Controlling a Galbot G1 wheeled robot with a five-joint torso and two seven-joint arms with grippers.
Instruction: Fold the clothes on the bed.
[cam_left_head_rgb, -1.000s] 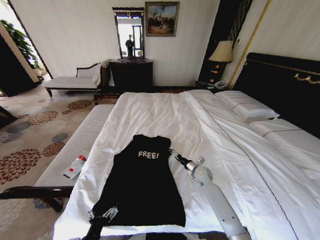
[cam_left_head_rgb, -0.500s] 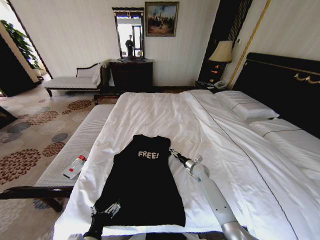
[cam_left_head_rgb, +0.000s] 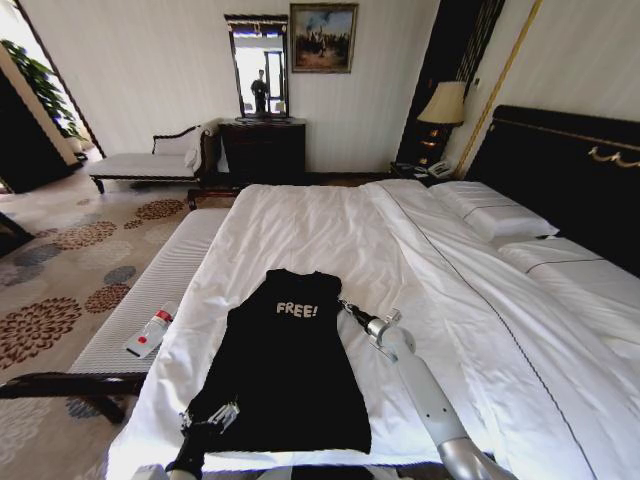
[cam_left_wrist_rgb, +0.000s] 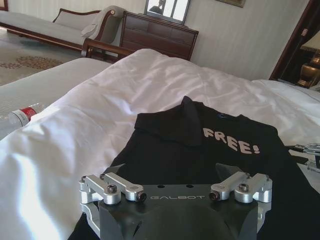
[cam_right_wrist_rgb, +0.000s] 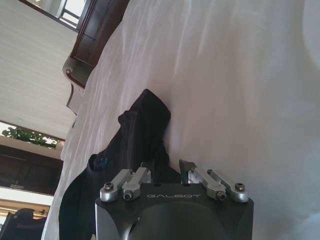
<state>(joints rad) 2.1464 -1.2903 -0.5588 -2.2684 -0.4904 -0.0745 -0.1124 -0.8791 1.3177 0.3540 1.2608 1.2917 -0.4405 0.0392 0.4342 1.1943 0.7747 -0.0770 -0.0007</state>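
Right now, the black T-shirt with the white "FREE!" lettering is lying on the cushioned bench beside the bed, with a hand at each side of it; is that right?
Not quite: the head view shows the black T-shirt lying on the bed, not the bench. The rest holds: left hand at its hem corner, right hand by its shoulder.

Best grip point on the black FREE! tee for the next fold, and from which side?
Probably the hem corners at the near end of the T-shirt. It lies flat and already narrowed, collar toward the far side of the bed, so the near edge is free. Come from above, pinching down into the duvet. The left gripper sits at the near-left corner; the right gripper is by the right shoulder.
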